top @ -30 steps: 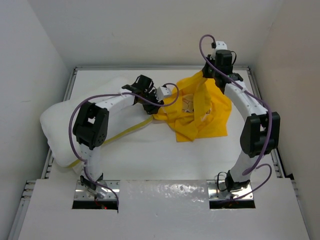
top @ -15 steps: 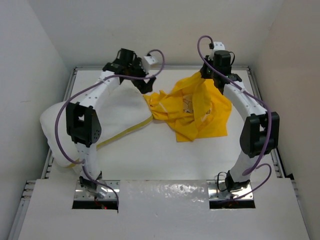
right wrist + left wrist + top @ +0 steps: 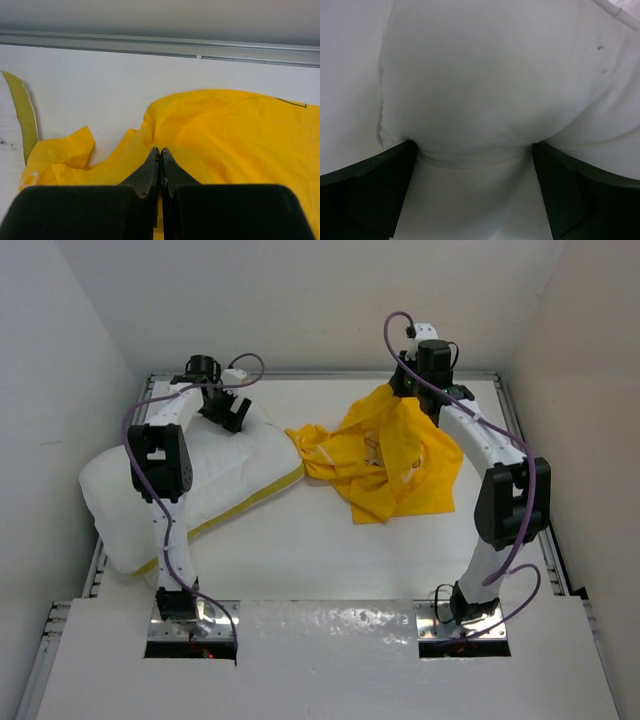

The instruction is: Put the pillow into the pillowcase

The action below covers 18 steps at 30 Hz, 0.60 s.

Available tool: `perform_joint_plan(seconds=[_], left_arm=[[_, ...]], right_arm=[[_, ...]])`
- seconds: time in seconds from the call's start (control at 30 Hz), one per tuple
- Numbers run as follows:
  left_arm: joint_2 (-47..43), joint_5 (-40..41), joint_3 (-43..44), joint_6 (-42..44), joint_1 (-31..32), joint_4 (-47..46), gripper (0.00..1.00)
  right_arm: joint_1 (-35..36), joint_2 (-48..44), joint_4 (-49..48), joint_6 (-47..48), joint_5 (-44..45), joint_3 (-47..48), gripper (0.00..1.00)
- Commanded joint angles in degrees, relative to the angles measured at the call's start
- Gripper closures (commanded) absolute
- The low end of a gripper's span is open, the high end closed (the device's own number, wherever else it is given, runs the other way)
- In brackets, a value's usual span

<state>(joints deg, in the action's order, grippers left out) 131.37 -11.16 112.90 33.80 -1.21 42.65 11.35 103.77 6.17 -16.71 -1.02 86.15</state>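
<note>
Pillow point(image 3: 200, 485) lies on the worktop's point(image 3: 330, 550) left side, yellow edge toward the crumpled pillowcase point(image 3: 400, 470) just beside it. Farther back, the left hand point(image 3: 228, 410) is spread wide over the pillow's far corner. The right hand point(image 3: 400, 392) pinches the pillowcase's raised far edge.

In the left wrist view the pillow point(image 3: 480, 85) fills most of the picture and shows its seamed edge at the left, soft and out of focus. The left gripper point(image 3: 474, 145) shows only its two dark fingers point(image 3: 370, 190), cut off at the bottom corners. From above, the left arm point(image 3: 160, 455) covers a strip of the pillow's left side. The pillowcase point(image 3: 390, 465) lies crumpled, its print mostly folded under and too small to read. The right gripper point(image 3: 160, 149) has its tips pressed into yellow cloth, which the right wrist view crops at right and bottom.
</note>
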Motion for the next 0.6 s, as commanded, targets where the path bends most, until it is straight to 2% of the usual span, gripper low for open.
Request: perform_joint_plan(seconds=[0.0,0.03,0.1,0.13,0.17,0.2,0.27,0.47,0.57], left_arm=[[-0.3,0.3,-4.2,2.0,1.2,-0.5,0.00],[-0.6,0.3,-5.6,2.1,1.2,-1.9,0.03],[-0.8,-0.2,-8.6,3.6,1.2,-2.3,0.17],[-0.8,-0.6,-8.9,4.2,1.2,-1.6,0.59],[-0.7,-0.6,-8.9,4.0,1.2,-1.1,0.96],[-1.2,-0.6,-9.1,3.3,1.2,-0.8,1.00],[-3.0,-4.3,-10.5,3.5,1.2,0.1,1.00],[-19.9,-13.1,-15.9,5.4,1.2,-2.3,1.00],[-27.4,-20.4,-15.9,12.4,1.2,3.7,1.00]], right_arm=[[0.2,1.0,-1.2,0.2,-0.5,3.9,1.00],[0.2,0.9,-1.3,0.0,-0.5,3.6,1.00],[0.2,0.4,-1.9,-0.1,-0.4,2.5,1.00],[0.2,0.2,-2.1,-0.1,-0.3,1.8,1.00],[0.3,0.0,-2.2,-0.1,-0.2,1.5,1.00],[0.3,-0.2,-2.3,0.0,-0.1,1.2,1.00],[0.3,-0.4,-2.7,0.2,0.1,0.7,1.00],[0.2,0.3,-2.7,-0.6,0.0,1.9,1.00],[0.2,1.1,-3.5,-2.9,0.9,3.3,1.00]])
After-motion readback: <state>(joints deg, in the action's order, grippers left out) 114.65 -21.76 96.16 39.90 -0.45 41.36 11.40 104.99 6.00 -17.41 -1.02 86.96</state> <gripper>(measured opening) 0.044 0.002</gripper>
